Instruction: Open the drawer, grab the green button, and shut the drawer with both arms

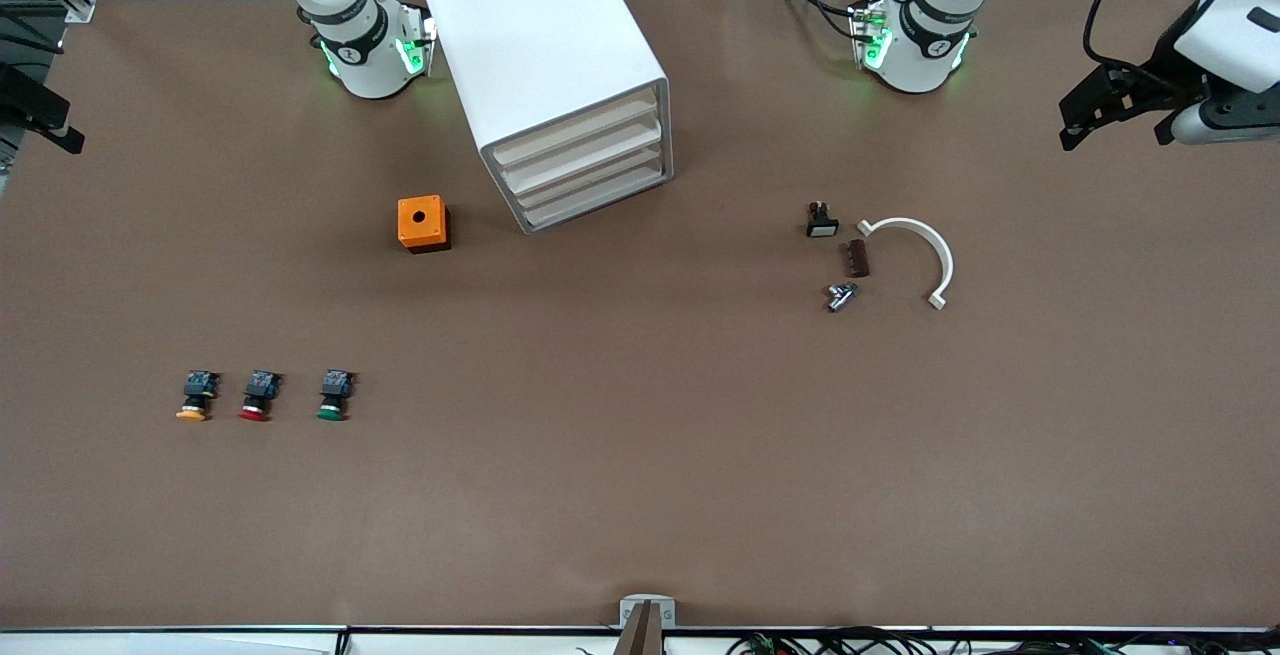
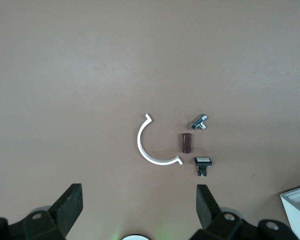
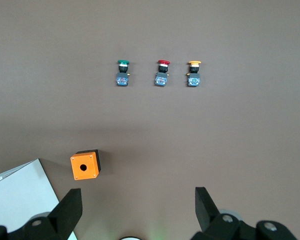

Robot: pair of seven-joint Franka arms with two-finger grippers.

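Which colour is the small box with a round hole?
Orange box, with a dark side; the right wrist view shows it best.

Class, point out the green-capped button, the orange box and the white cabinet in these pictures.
green-capped button (image 1: pixel 333 396): front view, on its black body.
orange box (image 1: pixel 421 221): front view, on its top face.
white cabinet (image 1: pixel 540 45): front view, on its top panel.

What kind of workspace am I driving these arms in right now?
Probably a robotics lab bench set up for assembly trials: a brown-covered table, a white drawer cabinet, three push buttons laid in a row, and an orange box with a round hole.
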